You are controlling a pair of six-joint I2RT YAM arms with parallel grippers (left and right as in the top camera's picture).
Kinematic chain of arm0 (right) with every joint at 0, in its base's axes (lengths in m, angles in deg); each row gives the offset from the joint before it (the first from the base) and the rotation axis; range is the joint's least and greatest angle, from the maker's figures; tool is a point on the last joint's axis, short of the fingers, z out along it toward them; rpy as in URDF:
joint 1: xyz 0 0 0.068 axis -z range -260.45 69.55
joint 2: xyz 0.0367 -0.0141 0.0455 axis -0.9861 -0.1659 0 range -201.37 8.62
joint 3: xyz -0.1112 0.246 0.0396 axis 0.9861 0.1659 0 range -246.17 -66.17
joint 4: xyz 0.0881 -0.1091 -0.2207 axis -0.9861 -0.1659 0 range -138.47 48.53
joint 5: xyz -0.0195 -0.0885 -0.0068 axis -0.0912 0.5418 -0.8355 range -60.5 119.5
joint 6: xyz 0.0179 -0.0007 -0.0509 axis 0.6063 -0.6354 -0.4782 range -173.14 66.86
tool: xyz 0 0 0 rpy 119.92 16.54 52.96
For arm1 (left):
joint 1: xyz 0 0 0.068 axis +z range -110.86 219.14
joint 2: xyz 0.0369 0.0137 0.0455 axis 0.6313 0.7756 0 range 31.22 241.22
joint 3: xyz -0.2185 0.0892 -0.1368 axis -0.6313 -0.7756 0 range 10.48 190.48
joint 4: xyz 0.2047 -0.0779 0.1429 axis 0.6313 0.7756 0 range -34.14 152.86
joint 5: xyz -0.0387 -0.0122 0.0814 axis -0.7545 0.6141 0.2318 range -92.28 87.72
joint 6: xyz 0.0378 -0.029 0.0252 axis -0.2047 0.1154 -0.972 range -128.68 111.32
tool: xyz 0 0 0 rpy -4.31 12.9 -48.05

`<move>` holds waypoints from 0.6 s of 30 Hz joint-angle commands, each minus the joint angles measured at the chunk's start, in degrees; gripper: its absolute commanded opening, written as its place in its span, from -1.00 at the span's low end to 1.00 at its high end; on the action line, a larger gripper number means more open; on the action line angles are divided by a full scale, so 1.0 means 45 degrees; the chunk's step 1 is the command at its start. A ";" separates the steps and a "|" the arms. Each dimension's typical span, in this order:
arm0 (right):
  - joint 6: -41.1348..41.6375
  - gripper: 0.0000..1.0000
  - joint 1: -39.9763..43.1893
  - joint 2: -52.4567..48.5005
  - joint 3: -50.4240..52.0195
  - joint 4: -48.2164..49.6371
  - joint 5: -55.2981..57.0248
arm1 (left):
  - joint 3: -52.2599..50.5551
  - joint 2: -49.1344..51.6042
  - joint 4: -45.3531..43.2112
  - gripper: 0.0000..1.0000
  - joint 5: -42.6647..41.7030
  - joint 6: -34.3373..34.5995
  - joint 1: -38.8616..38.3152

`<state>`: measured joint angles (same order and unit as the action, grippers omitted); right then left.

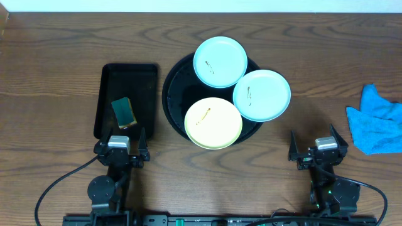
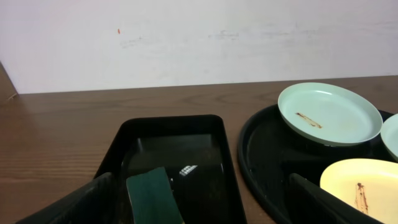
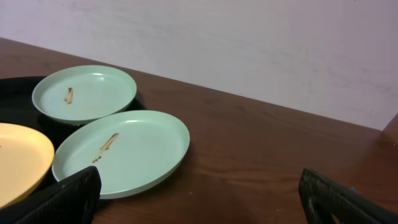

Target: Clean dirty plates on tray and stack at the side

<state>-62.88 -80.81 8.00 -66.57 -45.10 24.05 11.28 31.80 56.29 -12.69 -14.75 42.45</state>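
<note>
A pale mint-blue round plate [image 1: 220, 61] is sitting at the back of the large round black tray [image 1: 176, 94]. A second mint-blue plate [image 1: 262, 95] is overhanging its right rim, and a pale yellow round plate [image 1: 213, 123] its front. Just left, a smaller rectangular black tray [image 1: 129, 75] is holding a green sponge [image 1: 124, 112]. A crumpled blue cloth [image 1: 377, 119] is lying far right.

A dark brown wooden table [image 1: 56, 50] with grain running side to side fills the overhead view. Behind its far edge rises a plain off-white wall [image 2: 199, 37], faintly scuffed, with one tiny red speck [image 2: 118, 30]. Light is soft and even.
</note>
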 commanded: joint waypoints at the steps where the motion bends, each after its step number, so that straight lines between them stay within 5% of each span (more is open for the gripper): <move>1: -0.0136 0.99 -0.0083 0.0029 0.0019 -0.0053 0.0194 | -0.0126 -0.0078 0.0563 0.70 -0.0539 -0.0121 -0.0039; 18: -0.0622 0.99 -0.0083 0.0029 0.0019 0.1156 0.0316 | -0.0126 -0.0078 0.0563 0.70 -0.0539 -0.0121 -0.0039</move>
<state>-64.41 -80.81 7.94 -66.55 -39.36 24.68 11.28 31.80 56.29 -12.76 -14.75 42.45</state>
